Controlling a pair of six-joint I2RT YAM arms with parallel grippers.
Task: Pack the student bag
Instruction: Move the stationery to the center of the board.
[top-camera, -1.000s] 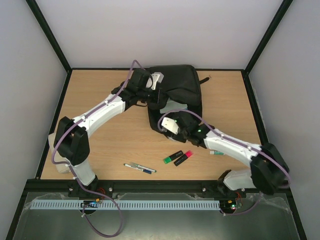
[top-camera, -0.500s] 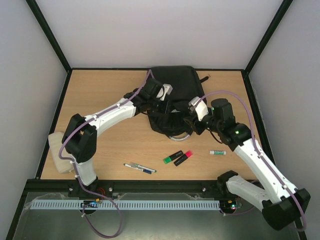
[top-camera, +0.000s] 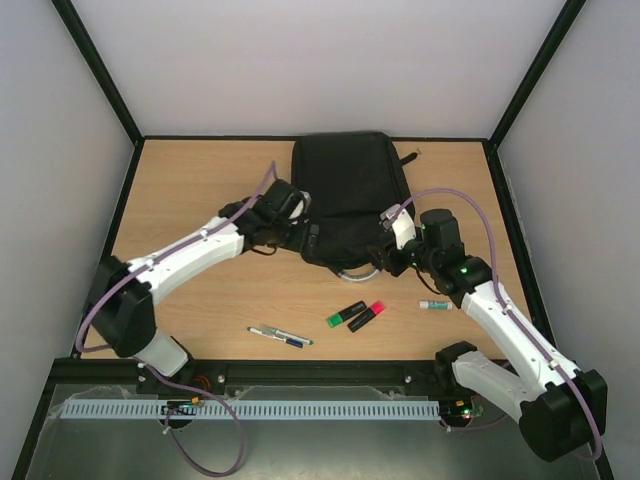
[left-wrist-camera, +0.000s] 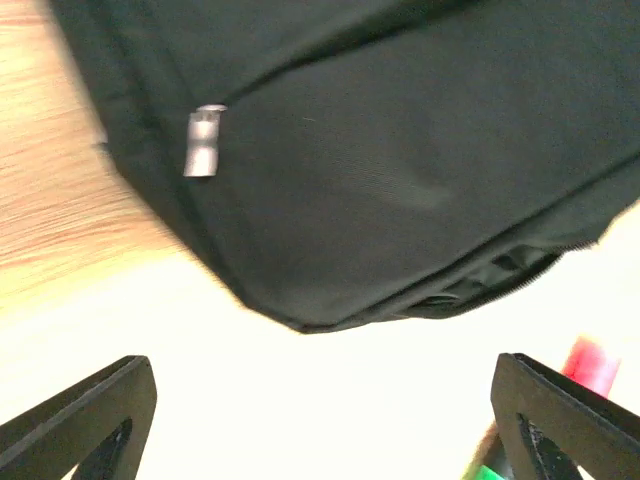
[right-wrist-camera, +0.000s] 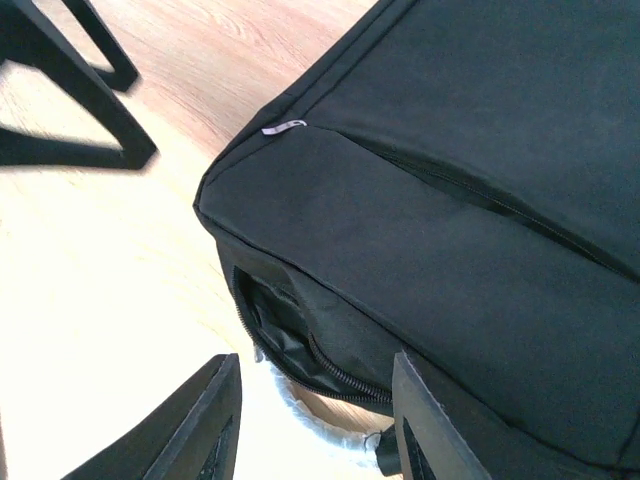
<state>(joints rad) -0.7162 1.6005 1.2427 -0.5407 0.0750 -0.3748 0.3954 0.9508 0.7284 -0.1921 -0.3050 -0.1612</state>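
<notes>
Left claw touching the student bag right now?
Apart. Left wrist view: the left claw stands wide open, both fingertips short of the student bag, bare tabletop showing between.

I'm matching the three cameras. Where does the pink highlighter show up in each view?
Top external: pink highlighter on the table, near the front edge, just right of the green one.
Left wrist: blurred, at the bottom right.
Right wrist: not in it.
Shared landmark: the bag, seen in all three views.
</notes>
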